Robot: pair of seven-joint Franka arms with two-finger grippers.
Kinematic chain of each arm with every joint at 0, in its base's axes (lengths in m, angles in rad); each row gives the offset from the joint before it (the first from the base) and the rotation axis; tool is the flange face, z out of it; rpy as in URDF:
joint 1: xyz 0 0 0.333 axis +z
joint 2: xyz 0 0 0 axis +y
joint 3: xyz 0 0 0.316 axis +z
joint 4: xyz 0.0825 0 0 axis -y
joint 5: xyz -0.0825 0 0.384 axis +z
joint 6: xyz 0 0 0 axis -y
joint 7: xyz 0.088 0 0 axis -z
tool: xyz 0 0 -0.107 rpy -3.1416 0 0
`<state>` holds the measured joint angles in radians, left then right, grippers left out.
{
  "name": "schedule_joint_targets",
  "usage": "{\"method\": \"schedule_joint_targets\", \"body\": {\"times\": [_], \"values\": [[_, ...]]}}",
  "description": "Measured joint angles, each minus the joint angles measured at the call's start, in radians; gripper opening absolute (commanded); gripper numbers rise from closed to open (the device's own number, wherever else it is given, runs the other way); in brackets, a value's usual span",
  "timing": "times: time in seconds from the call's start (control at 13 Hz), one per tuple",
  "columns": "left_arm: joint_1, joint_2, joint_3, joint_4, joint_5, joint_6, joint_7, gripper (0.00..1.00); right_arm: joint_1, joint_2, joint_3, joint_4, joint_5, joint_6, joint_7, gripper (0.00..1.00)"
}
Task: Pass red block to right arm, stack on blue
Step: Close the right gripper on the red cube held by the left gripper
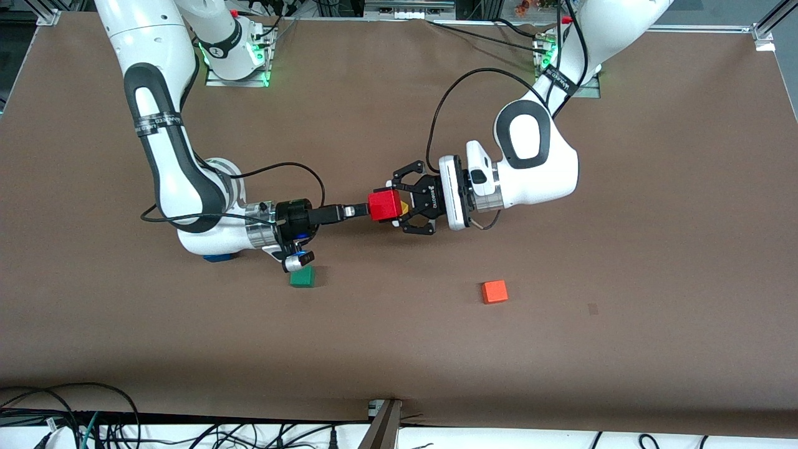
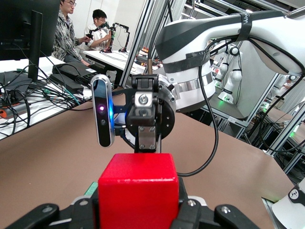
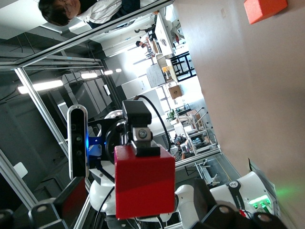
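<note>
At frame centre, the left gripper clamps the red block; the right gripper, fingers spread, meets it.

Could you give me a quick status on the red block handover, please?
Left gripper shut on red block, mid-air over table centre. Right gripper open, fingers at the block. Blue cube mostly hidden under left arm.
</note>
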<state>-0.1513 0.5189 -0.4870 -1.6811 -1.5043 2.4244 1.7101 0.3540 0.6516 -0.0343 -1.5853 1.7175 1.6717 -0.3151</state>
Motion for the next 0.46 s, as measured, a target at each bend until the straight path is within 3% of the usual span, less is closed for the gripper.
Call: {"method": "schedule_joint_targets", "body": {"times": [0.23,0.31,0.38,0.46], "values": [[0.000,0.000,0.000,0.002,0.000,0.000,0.000,0.00,0.026,0.006,0.001,0.000,0.031,0.034,-0.007,0.98],[0.000,0.000,0.000,0.002,0.000,0.000,0.000,0.00,0.034,0.006,0.001,0.000,0.035,0.046,-0.008,0.78],[0.000,0.000,0.000,0.002,0.000,0.000,0.000,0.00,0.039,0.006,0.001,0.000,0.039,0.052,-0.009,0.42],[0.000,0.000,0.000,0.002,0.000,0.000,0.000,0.00,0.041,0.006,0.001,0.000,0.040,0.055,-0.010,0.31]]}}
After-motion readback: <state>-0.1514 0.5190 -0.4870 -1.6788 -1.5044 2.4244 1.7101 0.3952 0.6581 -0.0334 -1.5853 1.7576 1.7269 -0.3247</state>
